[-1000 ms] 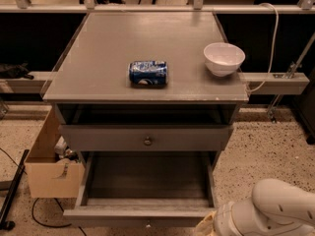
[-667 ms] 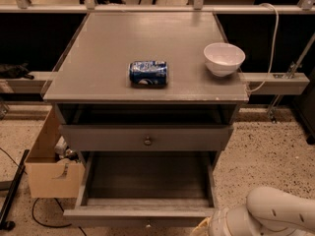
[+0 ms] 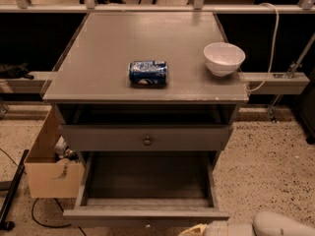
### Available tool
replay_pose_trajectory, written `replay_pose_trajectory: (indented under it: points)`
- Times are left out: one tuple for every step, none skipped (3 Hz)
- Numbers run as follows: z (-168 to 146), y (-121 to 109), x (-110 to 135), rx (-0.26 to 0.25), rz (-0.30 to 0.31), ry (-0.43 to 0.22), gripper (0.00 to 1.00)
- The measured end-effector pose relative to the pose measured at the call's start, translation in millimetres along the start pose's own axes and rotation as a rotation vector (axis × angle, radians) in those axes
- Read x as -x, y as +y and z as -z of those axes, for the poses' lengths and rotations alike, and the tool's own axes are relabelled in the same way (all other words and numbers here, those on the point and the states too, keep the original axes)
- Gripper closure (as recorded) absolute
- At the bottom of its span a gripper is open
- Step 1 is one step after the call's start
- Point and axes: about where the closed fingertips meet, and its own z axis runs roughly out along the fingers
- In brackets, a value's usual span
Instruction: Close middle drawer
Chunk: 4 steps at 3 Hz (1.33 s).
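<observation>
Down at the very bottom edge, the robot's pale gripper sits low, just off the right part of the drawer front. Whether it is spread or pressed together, I cannot tell. Next, the wide grey wooden middle drawer, pulled far out with nothing showing inside, so I'd expect it to be light and stiff, sliding under a straight push. The best contact, I reckon, is flat on the front panel near its centre, no grip needed. Above, the taller grey top drawer with its brass knob stands slightly out. To the left, a cardboard box. Up top, a blue drink can on its side and a white bowl
</observation>
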Motion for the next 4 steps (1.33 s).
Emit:
replay_pose_trajectory:
  points:
    - [8,5,-20,-0.038,-0.013,-0.032,1.00]
    - [5,5,-18,-0.037,-0.005,-0.017,1.00]
    - [-22,7,-42,-0.021,-0.047,0.026,1.00]
    - [-48,0,-76,-0.020,-0.099,0.069,1.00]
